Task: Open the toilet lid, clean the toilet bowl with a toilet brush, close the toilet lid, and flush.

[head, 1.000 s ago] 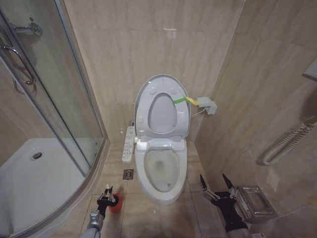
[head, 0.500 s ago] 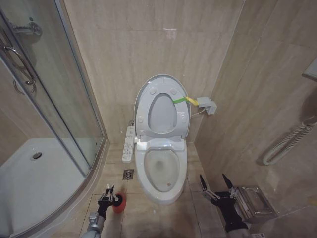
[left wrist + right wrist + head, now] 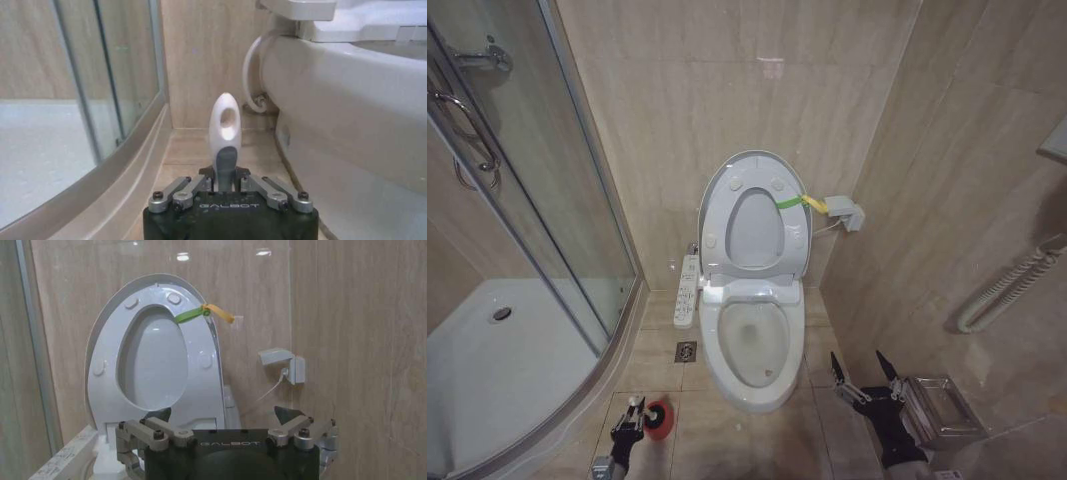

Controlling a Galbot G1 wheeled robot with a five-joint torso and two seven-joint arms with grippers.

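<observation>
- A small beige-tiled bathroom: a curved glass shower enclosure [image 3: 527,200] fills the left of the head view, its white shower tray [image 3: 487,370] at lower left, tiled walls behind and to the right.
- The toilet lid [image 3: 755,215] stands upright against the back wall at the centre of the head view, with the ring seat raised against it and a yellow-green band [image 3: 795,201] at its right edge. Opening the lid looks done.
- The toilet bowl [image 3: 749,345] lies open just below it, centre frame, with the white button panel [image 3: 687,290] along its left side. The brush is not in the bowl yet, so I judge the scrubbing not begun; closing the lid and flushing also remain.
- The toilet brush [image 3: 225,135] is at the lower left of the head view, on the floor beside the bowl, its round red head [image 3: 658,419] just right of the left pincer.
- The left pincer [image 3: 630,423] is closed down to a narrow gap, its fingers clamped on the grey lower part of the brush's white handle; the left wrist view shows the looped handle end rising straight up from between the jaws.
- The right pincer [image 3: 864,375] hangs idle at the lower right of the head view, right of the bowl, jaws spread wide and holding nothing.
</observation>
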